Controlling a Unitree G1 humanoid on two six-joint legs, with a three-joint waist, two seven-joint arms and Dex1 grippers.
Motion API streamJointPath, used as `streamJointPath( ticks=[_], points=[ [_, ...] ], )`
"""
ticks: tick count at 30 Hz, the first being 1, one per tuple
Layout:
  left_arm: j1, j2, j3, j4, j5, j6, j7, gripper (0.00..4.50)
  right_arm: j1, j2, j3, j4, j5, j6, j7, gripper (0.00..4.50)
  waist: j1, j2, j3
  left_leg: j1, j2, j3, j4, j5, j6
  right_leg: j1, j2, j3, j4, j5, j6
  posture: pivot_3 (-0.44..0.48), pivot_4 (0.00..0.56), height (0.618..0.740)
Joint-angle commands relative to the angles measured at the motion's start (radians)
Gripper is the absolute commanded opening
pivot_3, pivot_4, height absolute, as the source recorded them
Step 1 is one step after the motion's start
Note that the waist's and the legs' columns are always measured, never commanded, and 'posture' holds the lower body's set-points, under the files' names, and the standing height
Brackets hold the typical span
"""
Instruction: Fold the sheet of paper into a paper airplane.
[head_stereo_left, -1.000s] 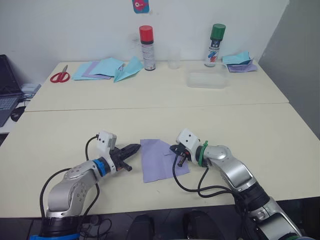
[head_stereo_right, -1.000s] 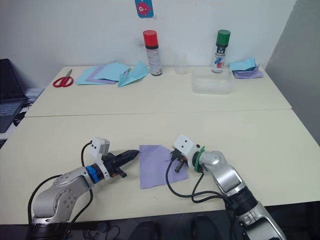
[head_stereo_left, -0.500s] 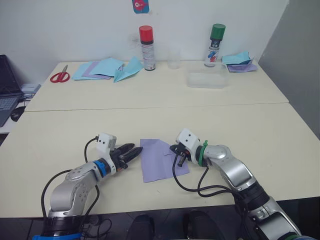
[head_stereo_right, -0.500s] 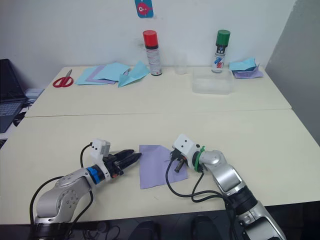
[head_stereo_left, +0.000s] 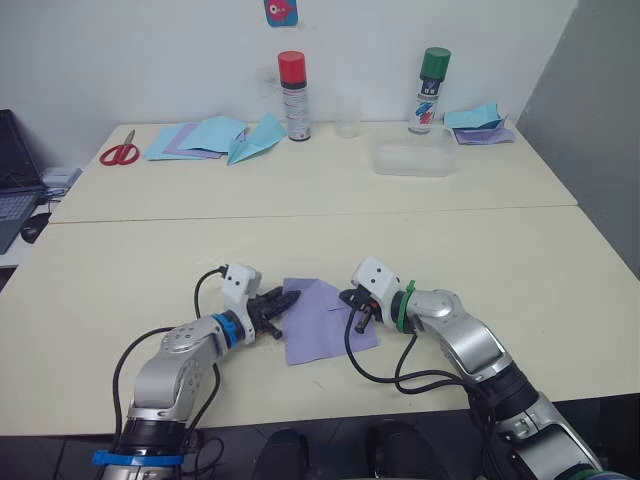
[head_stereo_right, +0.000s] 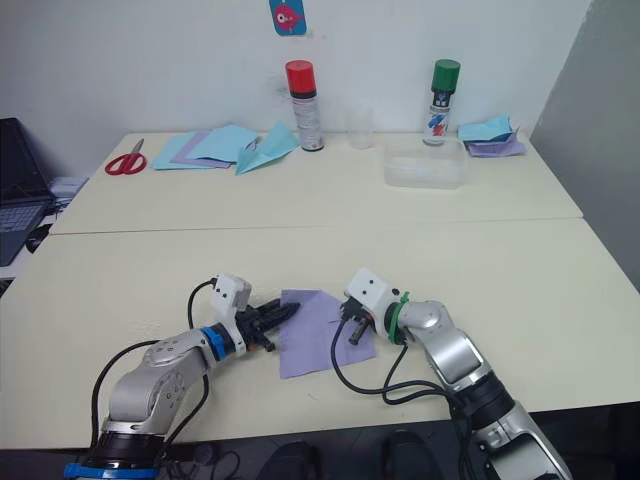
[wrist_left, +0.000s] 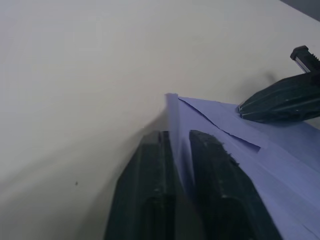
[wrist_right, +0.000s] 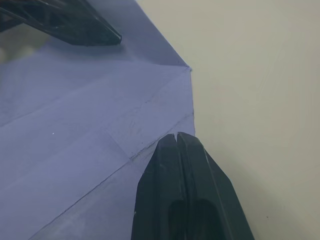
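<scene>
Lavender sheet of paper (head_stereo_left: 326, 320) lay flat near the worktop's (head_stereo_left: 520, 250) front edge while your left pincer (head_stereo_left: 287, 299), apart from it a second before, was closing on its left edge, your right pincer (wrist_right: 177, 137), shut, pressing its right side down, so a fold looked ready.

Both arms wear smooth silver-grey shells with rounded joints. The left claw (head_stereo_left: 286, 299) has two slim black tapered fingers, behind them a white boxy camera block and a bright blue ring at the wrist. The right claw (head_stereo_left: 350, 299) has two black fingers of the same kind, a white boxy block and a green ring. A black cable loops loosely from each white block back along its forearm.
</scene>
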Motion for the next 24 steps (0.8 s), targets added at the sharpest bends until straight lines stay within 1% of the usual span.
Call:
streamJointPath(
  ticks=[1, 6, 10, 14, 24],
  points=[
    [-0.024, 0.023, -0.032, -0.009, 0.055, -0.063, -0.01, 0.03, 0.016, -0.002, 0.017, 0.014, -0.011, 0.032, 0.004, 0.0, 0.0, 0.0, 0.0, 0.0, 0.0, 0.0, 0.0, 0.0, 0.0, 0.0, 0.0, 0.0, 0.0, 0.0, 0.0, 0.0, 0.15, 0.74],
    [-0.025, 0.053, -0.093, -0.005, 0.136, -0.158, -0.037, 0.03, 0.017, -0.002, 0.017, 0.017, -0.011, 0.032, 0.004, 0.0, 0.0, 0.0, 0.0, 0.0, 0.0, 0.0, 0.0, 0.0, 0.0, 0.0, 0.0, 0.0, 0.0, 0.0, 0.0, 0.0, 0.15, 0.74],
    [-0.028, 0.064, -0.118, -0.001, 0.174, -0.184, -0.037, 0.03, 0.018, 0.0, 0.017, 0.018, -0.011, 0.033, 0.003, 0.0, 0.0, 0.0, 0.0, 0.0, 0.001, 0.0, 0.0, 0.0, 0.0, 0.0, 0.0, 0.0, 0.0, 0.0, 0.0, 0.0, 0.15, 0.74],
    [-0.047, 0.082, -0.159, 0.048, 0.247, -0.219, -0.032, 0.03, 0.02, 0.001, 0.017, 0.018, -0.011, 0.033, 0.003, 0.0, 0.003, 0.0, 0.0, 0.0, 0.001, 0.0, 0.0, 0.0, 0.0, 0.0, 0.0, -0.001, 0.0, 0.0, 0.0, 0.0, 0.15, 0.74],
    [-0.08, 0.124, -0.234, 0.096, 0.337, -0.201, -0.066, 0.03, 0.01, 0.014, -0.001, 0.0, 0.003, 0.028, 0.001, 0.0, 0.003, 0.0, 0.0, 0.001, 0.0, 0.0, 0.0, 0.0, 0.0, 0.001, -0.001, 0.0, 0.0, 0.0, 0.0, 0.0, 0.15, 0.74]
  ],
)
